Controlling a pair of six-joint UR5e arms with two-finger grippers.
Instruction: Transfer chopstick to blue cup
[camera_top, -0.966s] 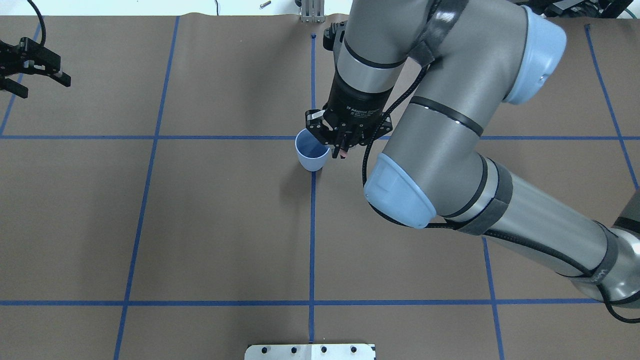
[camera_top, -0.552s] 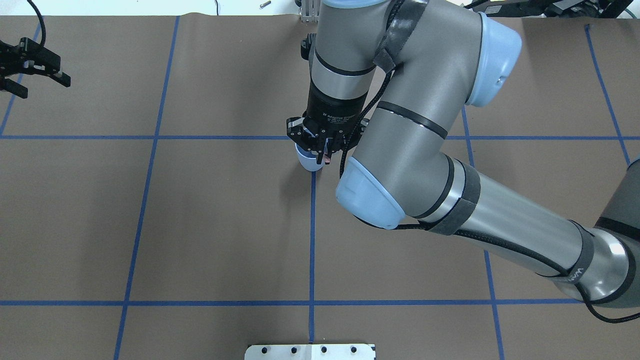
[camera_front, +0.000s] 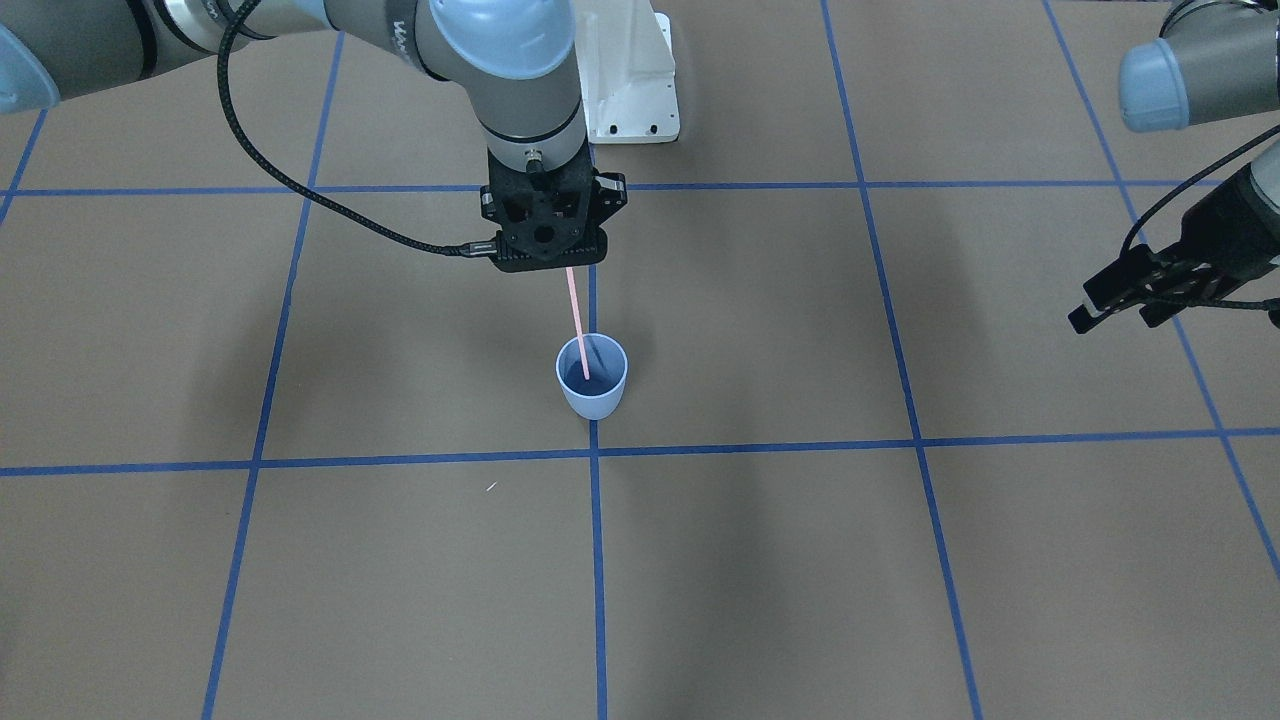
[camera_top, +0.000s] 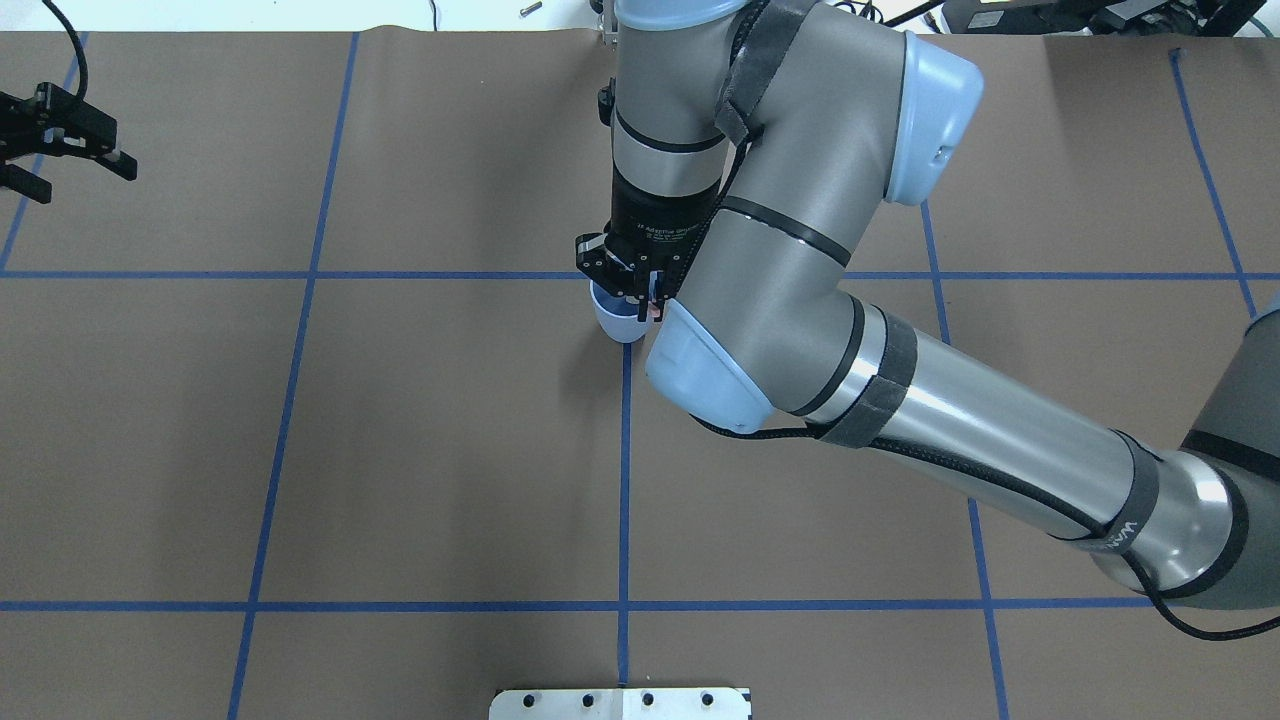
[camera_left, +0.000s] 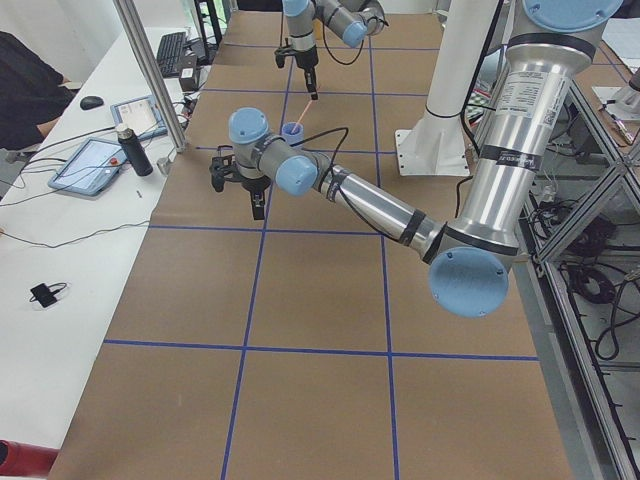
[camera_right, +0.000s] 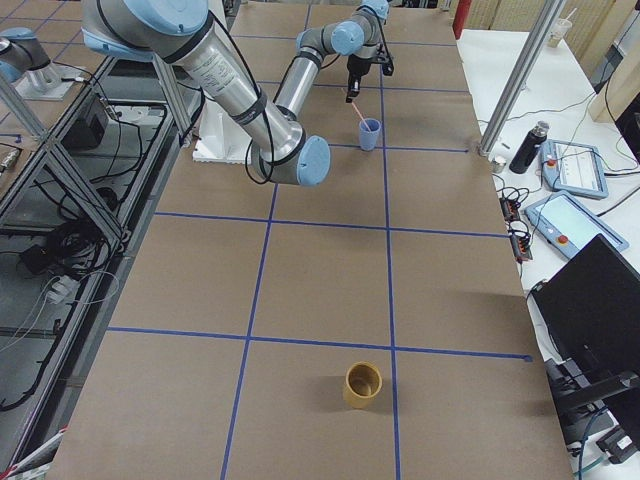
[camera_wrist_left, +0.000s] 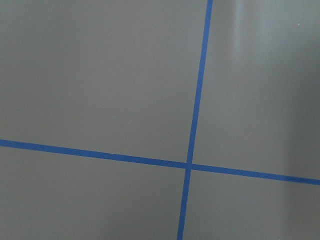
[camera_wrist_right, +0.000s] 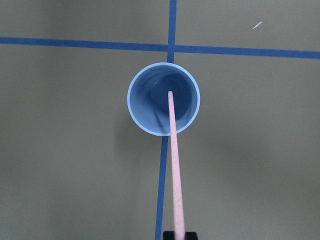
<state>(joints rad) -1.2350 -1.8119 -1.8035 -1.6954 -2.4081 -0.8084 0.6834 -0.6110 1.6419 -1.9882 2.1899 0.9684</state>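
1. Chopstick (camera_front: 576, 320) is hanging almost upright, leaning only a little, from the right tool (camera_front: 567, 264), which is clenching the top end of the stick.
2. The lower end of the chopstick is reaching below the rim of the blue cup (camera_front: 600, 402), so the tip is sitting inside the cup. Whether it is touching the bottom, I cannot tell.
3. In the right wrist view the chopstick is running from the bottom edge up to the middle of the dark blue inside of the cup.
4. The blue cup is standing upright on the desk (camera_front: 900, 580), which is wearing a brown paper cover. The cup is sitting on one of the blue tape lines (camera_front: 597, 560), just beside a crossing of two lines, on the robot's side of it.
5. The right arm is reaching from the right side to the middle of the desk. In the overhead view it is covering most of the cup, and only the near wall is showing.
6. The left tool (camera_top: 88, 183) is hovering above the left half of the desk, well apart from the cup. It is released, with the fingers standing spread apart.
7. The left wrist view is showing only the brown cover and one crossing of blue lines.
8. A brown cup (camera_right: 363, 385) is standing upright near the end of the desk on the robot's right, well apart from the blue cup.
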